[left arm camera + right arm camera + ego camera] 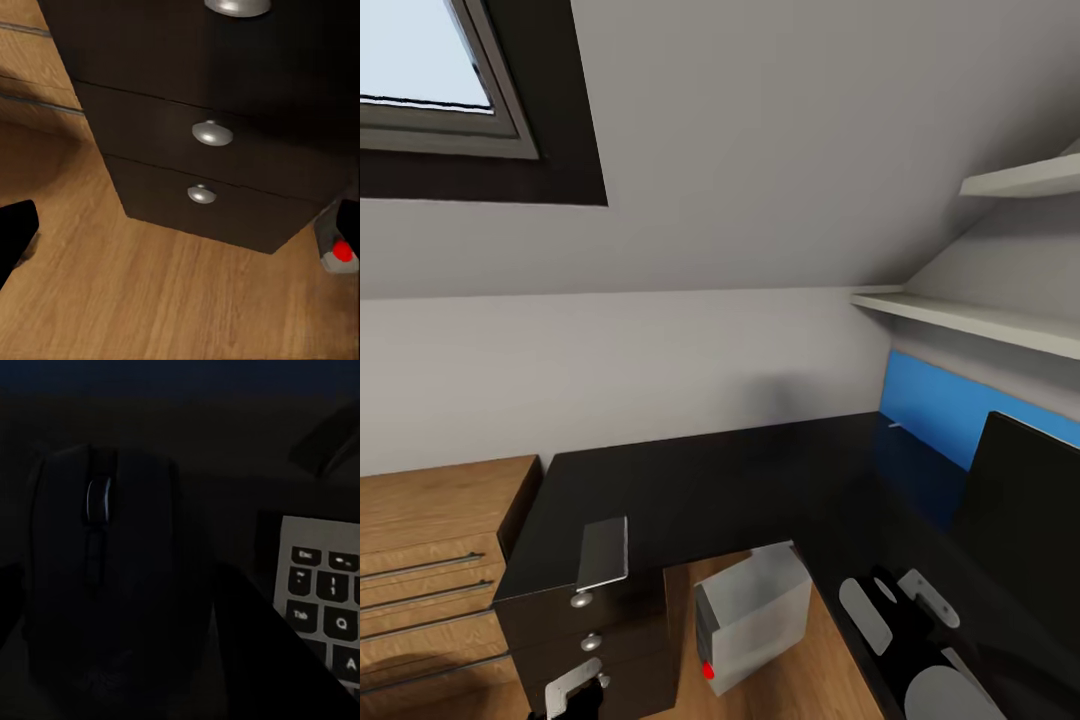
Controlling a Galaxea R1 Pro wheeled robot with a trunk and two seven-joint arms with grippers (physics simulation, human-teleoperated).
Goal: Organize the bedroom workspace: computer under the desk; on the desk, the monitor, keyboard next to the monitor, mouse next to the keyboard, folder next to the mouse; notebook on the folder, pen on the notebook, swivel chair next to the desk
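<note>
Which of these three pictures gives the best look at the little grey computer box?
The head view: the computer shows nearly whole, on the wood floor in the desk's corner, beside the drawer unit. The left wrist view catches just a corner of it with the red light. The right wrist view looks at the mouse and keyboard.

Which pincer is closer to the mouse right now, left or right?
Right. The right pincer is over the desk, with the mouse directly before it beside the keyboard. The left pincer is down by the desk's drawers.
</note>
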